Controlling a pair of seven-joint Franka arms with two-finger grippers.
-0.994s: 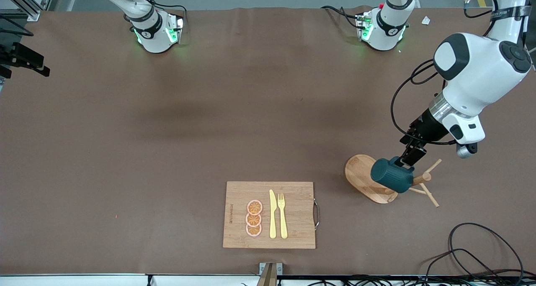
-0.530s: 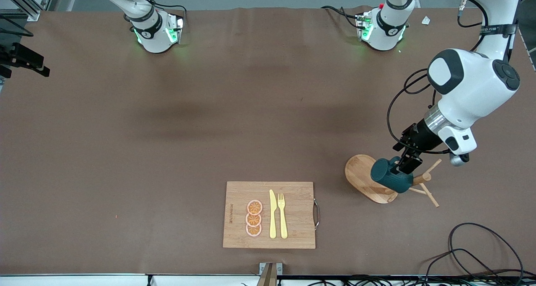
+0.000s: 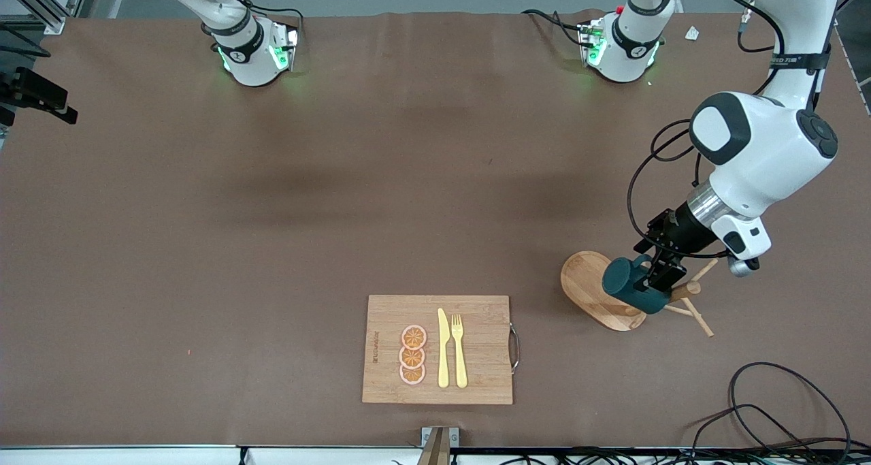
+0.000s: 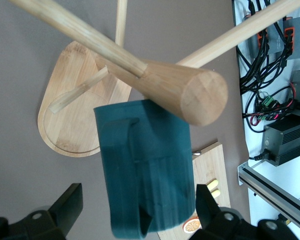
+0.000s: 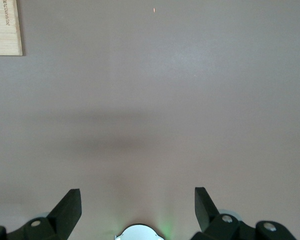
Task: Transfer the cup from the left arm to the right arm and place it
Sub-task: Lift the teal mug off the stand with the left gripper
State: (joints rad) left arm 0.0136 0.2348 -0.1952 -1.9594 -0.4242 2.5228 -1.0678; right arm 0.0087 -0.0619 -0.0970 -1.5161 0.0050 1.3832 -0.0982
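Observation:
The dark teal ribbed cup (image 3: pixel 629 284) hangs on a peg of the wooden peg rack (image 3: pixel 585 289), toward the left arm's end of the table. My left gripper (image 3: pixel 656 271) is open, with its fingers on either side of the cup and not closed on it. In the left wrist view the cup (image 4: pixel 150 175) and its loop handle fill the space between the fingers of the left gripper (image 4: pixel 137 189), under the thick peg (image 4: pixel 184 90). The cup's inside is hidden. My right gripper (image 5: pixel 137 192) is open and empty over bare table; it is at the left edge of the front view.
A wooden cutting board (image 3: pixel 388 315) with three orange slices (image 3: pixel 412 355), a yellow knife (image 3: pixel 443 348) and a yellow fork (image 3: pixel 459 349) lies near the front camera. Black cables (image 3: pixel 782 404) lie at the corner toward the left arm's end.
My left gripper has come down and in toward the cup, so its open fingers now straddle it. The cup has stayed on the rack. The right arm has not moved.

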